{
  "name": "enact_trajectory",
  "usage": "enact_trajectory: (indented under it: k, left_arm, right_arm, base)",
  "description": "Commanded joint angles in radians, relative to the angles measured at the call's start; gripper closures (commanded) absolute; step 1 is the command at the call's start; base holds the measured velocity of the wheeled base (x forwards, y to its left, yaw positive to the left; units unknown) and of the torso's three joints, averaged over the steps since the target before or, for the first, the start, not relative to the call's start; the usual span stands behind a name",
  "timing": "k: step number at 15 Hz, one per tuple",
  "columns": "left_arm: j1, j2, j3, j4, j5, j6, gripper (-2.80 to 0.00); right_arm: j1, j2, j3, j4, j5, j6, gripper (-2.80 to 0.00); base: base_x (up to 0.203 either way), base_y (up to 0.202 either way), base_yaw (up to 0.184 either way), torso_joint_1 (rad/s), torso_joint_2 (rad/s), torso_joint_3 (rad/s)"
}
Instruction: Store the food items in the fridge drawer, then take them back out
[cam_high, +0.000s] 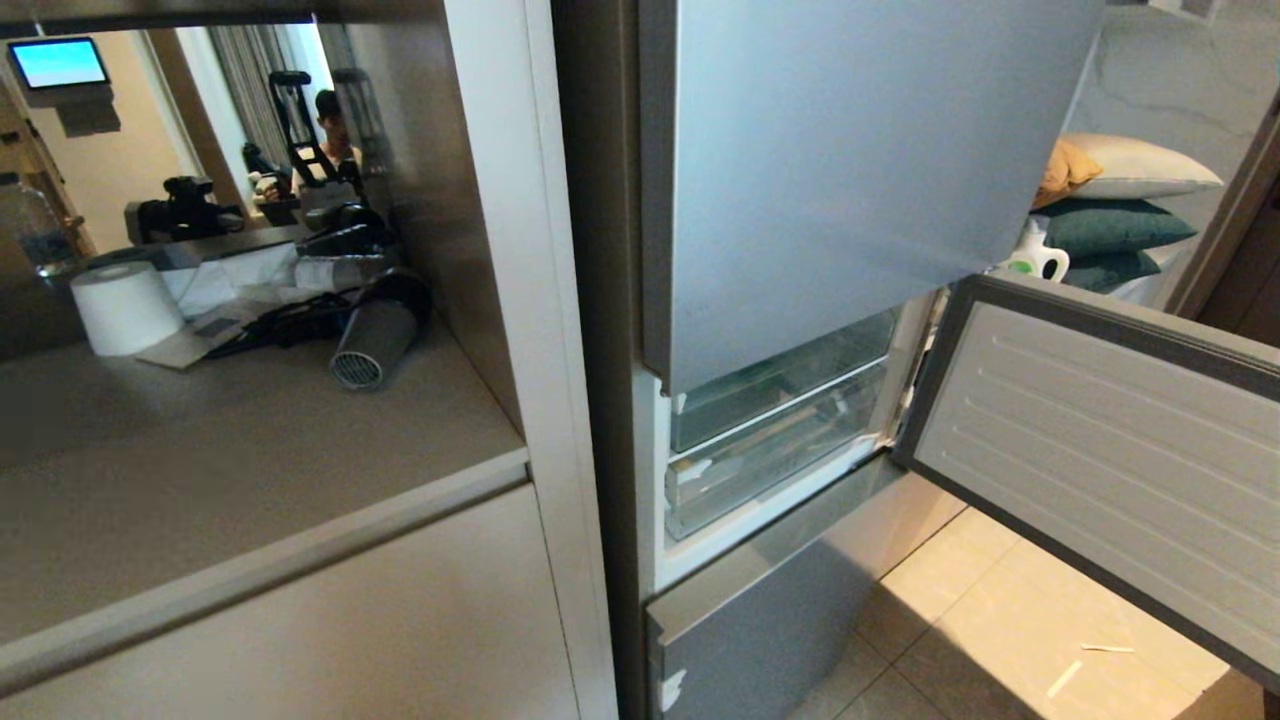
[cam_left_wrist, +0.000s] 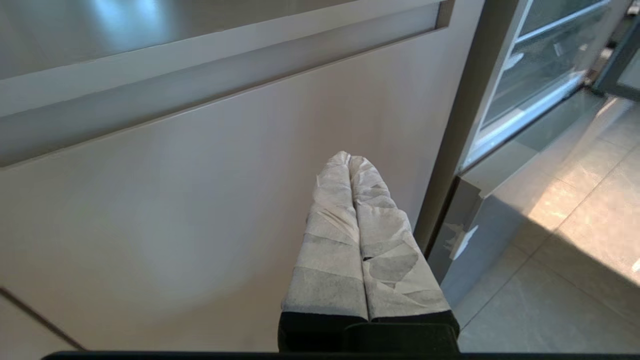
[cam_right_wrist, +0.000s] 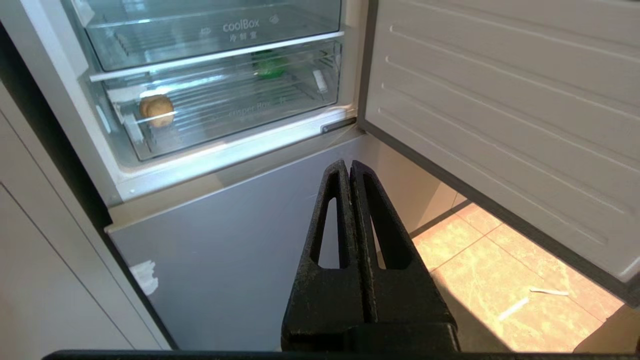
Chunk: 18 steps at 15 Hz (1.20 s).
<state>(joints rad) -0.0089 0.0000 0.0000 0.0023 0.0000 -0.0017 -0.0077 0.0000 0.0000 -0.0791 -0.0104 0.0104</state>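
Observation:
The fridge's middle door (cam_high: 1100, 470) stands swung open. Behind it the see-through fridge drawer (cam_right_wrist: 235, 122) sits pushed in, also seen in the head view (cam_high: 770, 465). Inside the fridge drawer lie the food items: a tan potato (cam_right_wrist: 156, 110) at one end and a green bell pepper (cam_right_wrist: 270, 67) farther back at the other. My right gripper (cam_right_wrist: 348, 165) is shut and empty, hanging low in front of the fridge's bottom panel (cam_right_wrist: 240, 240). My left gripper (cam_left_wrist: 349, 157), its fingers wrapped in white tape, is shut and empty before the beige cabinet door (cam_left_wrist: 200, 225).
On the counter (cam_high: 250, 470) to the left stand a white paper roll (cam_high: 125, 305) and a grey hair dryer (cam_high: 380, 335). The open door juts out over the tiled floor (cam_high: 1000, 640) on the right. A person shows in the mirror (cam_high: 335, 125) behind the counter.

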Motion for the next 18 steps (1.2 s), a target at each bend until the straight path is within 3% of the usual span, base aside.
enact_trajectory:
  k: [1, 18]
  left_arm:
    - [0.001, 0.002, 0.000, 0.001, -0.001, 0.000, 0.00]
    - [0.001, 0.002, 0.000, 0.000, 0.000, 0.000, 0.00]
  right_arm:
    - [0.002, -0.002, 0.031, -0.001, 0.000, 0.000, 0.00]
    - [0.002, -0.002, 0.031, -0.001, 0.000, -0.001, 0.00]
  base:
    - [0.001, -0.111, 0.010, -0.002, 0.00, 0.002]
    - [0.000, -0.195, 0.001, 0.004, 0.00, 0.002]
